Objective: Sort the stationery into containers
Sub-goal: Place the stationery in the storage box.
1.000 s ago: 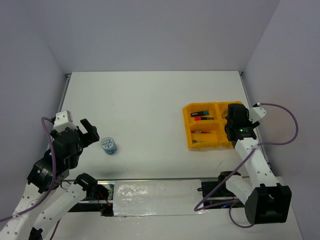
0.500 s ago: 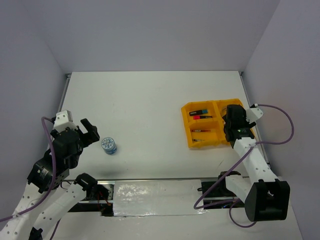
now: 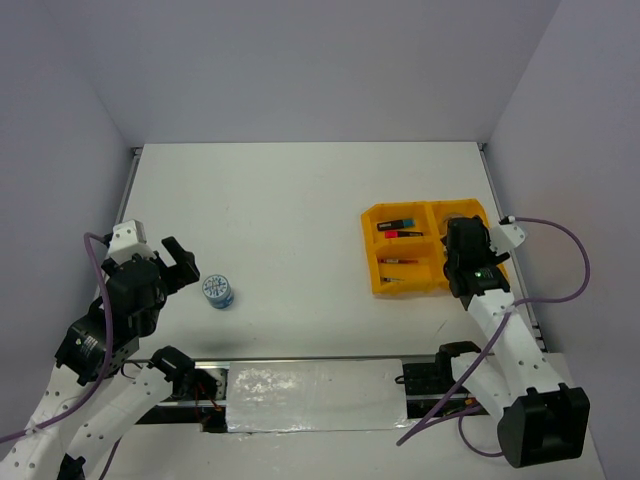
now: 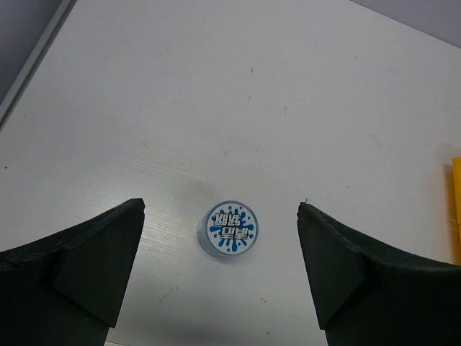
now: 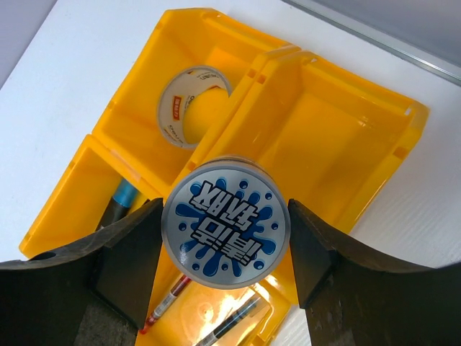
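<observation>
Well left of the yellow tray (image 3: 367,250): left gripper (image 3: 182,264) wide open, holding nothing, with a small round tub (image 3: 217,291) on the table near it. Right over the tray: right gripper (image 5: 225,223) squeezing a second tub (image 5: 225,232) between both fingers, above the tape ring (image 5: 173,115) and pens (image 5: 167,301) in their compartments.

Robot lab cell — white table (image 3: 300,200), plain grey walls (image 3: 300,70)

Right half of tray (image 3: 370,262) hidden under right arm (image 3: 500,320), tub (image 5: 225,219) half-masking pens (image 5: 169,295) — tray cropped in left wrist view
</observation>
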Robot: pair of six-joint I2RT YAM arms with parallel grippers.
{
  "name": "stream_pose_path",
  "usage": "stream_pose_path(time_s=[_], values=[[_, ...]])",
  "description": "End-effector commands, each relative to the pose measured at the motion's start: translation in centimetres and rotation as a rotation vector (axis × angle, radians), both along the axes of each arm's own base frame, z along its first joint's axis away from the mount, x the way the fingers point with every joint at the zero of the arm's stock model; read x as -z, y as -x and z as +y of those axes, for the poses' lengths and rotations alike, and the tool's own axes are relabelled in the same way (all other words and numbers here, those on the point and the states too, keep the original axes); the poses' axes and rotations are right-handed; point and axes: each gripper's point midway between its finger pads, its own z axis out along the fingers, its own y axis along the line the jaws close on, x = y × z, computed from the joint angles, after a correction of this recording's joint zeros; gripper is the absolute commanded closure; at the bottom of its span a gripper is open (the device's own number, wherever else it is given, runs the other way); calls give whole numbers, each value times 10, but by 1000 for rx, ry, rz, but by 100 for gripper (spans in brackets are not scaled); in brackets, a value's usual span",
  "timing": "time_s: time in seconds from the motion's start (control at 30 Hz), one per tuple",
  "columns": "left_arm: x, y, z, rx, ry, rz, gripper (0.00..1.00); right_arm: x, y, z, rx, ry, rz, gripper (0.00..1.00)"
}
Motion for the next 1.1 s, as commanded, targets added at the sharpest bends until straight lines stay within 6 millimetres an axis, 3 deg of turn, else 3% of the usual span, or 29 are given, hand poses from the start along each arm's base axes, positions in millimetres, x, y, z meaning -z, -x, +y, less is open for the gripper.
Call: stream_pose_path(time_s=[0.0,0.2,0.33,0.7,1.07], values=[[-8,-4,-1,-1,4,-29,1,-17,-4,-5,47,7,-70,100],[-8,-4,-1,-1,3,-27,1,-8,-3,-12,105,23,-8,100],[-7,-5,-2,4,3,-25,1,-16,0,-17,124,46,-38,100],[-7,-5,-2,1,0,-21,1,-15,4,-13,94,26,-48,100],[-7,-6,-3,6,0,-22,1,1,11,-12,91,24,-25,100]])
